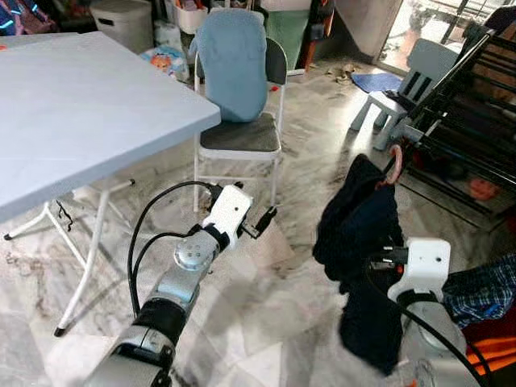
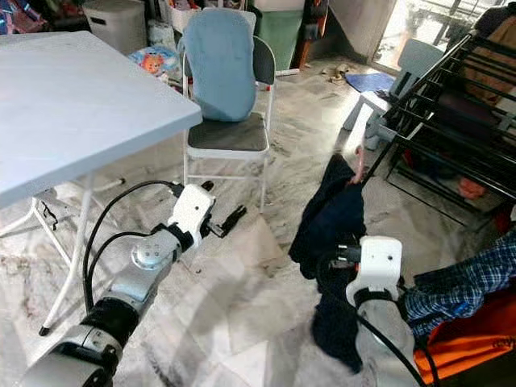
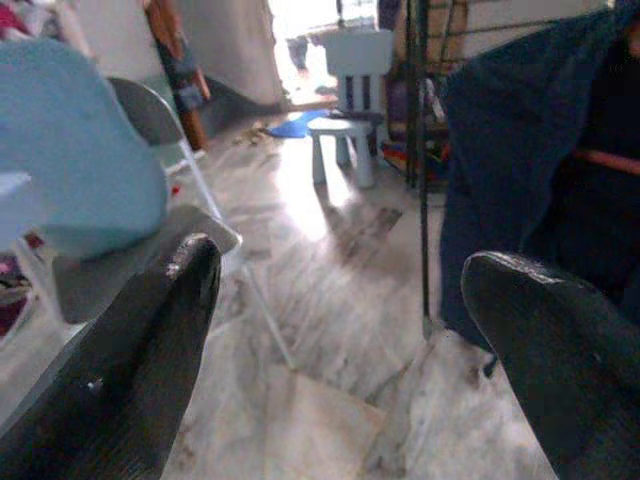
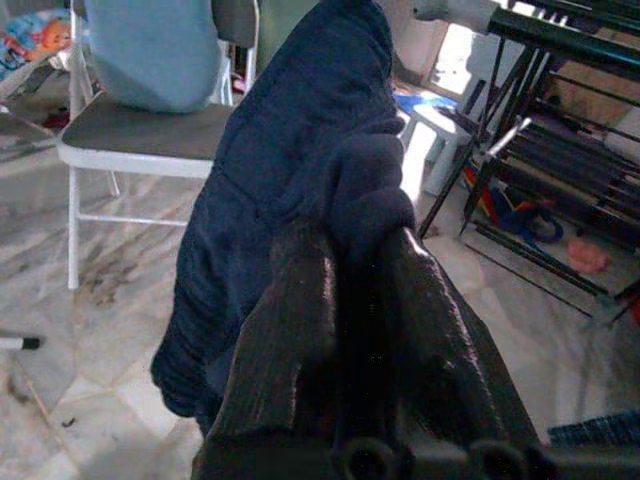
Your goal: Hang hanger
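- Nearest, the right pincer (image 4: 365, 300) is clamped tight on a dark navy garment (image 1: 359, 234) draped over a hanger, whose reddish hook (image 1: 394, 164) pokes up above the cloth.
- Alongside, the left pincer (image 1: 266, 218) hovers over the floor, fingers spread wide and holding nothing.
- Hanging is not yet done: the hook sits just short of the black drying rack (image 1: 468, 105).
- Open floor lies ahead; the counter (image 1: 81, 113) and folding chair (image 1: 239, 97) stand well left.

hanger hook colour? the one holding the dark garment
Reddish-orange hanger hook, poking above the navy garment held by the right gripper; clearest in left eye view.
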Robot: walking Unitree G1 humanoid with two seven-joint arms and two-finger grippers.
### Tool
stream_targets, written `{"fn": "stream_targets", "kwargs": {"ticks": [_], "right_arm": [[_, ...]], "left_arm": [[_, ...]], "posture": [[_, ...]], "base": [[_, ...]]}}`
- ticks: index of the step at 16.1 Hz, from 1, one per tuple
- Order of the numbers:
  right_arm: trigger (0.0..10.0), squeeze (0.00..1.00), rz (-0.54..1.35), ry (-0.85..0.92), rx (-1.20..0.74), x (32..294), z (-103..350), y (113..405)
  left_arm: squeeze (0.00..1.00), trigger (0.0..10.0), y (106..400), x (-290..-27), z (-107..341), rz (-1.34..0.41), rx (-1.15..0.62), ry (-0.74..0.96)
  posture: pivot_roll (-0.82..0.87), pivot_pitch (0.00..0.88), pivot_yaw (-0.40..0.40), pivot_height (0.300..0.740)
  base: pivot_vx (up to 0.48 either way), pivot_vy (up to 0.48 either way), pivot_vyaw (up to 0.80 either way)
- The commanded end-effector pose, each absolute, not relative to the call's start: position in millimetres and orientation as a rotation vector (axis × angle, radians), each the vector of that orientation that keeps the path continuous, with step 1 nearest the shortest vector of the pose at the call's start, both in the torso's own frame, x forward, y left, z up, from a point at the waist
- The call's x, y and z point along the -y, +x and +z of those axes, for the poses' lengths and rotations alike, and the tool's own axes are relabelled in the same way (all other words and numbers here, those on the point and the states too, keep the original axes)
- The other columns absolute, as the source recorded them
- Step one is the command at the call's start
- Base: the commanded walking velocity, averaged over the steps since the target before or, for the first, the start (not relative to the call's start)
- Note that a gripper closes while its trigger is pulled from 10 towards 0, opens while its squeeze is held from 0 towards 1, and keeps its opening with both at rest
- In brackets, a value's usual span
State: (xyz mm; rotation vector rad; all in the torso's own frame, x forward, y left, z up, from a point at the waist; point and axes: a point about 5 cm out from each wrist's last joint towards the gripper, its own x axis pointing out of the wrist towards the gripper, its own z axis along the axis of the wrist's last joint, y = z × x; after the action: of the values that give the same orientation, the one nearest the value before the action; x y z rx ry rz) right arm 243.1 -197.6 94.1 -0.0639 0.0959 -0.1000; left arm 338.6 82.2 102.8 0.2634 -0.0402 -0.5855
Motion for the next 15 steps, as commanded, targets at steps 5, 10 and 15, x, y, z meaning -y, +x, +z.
{"fn": "stream_targets", "kwargs": {"ticks": [5,10,15], "right_arm": [[10.0,0.0,-0.194,-0.052,-0.031,209,97,234],[10.0,0.0,-0.261,-0.023,-0.016,214,101,214],[10.0,0.0,-0.291,0.009,-0.012,207,105,197]], "left_arm": [[0.0,10.0,314,-126,92,-0.337,0.064,0.19],[0.0,10.0,297,-147,93,-0.273,0.033,0.196],[0.0,10.0,290,-130,115,-0.355,0.113,0.207]], "posture": [[0.13,0.0,-0.096,0.74],[0.12,0.0,-0.058,0.74],[0.08,0.0,-0.039,0.74]], "base": [[0.0,0.0,0.0],[0.0,0.0,0.0],[0.0,0.0,0.0]]}}
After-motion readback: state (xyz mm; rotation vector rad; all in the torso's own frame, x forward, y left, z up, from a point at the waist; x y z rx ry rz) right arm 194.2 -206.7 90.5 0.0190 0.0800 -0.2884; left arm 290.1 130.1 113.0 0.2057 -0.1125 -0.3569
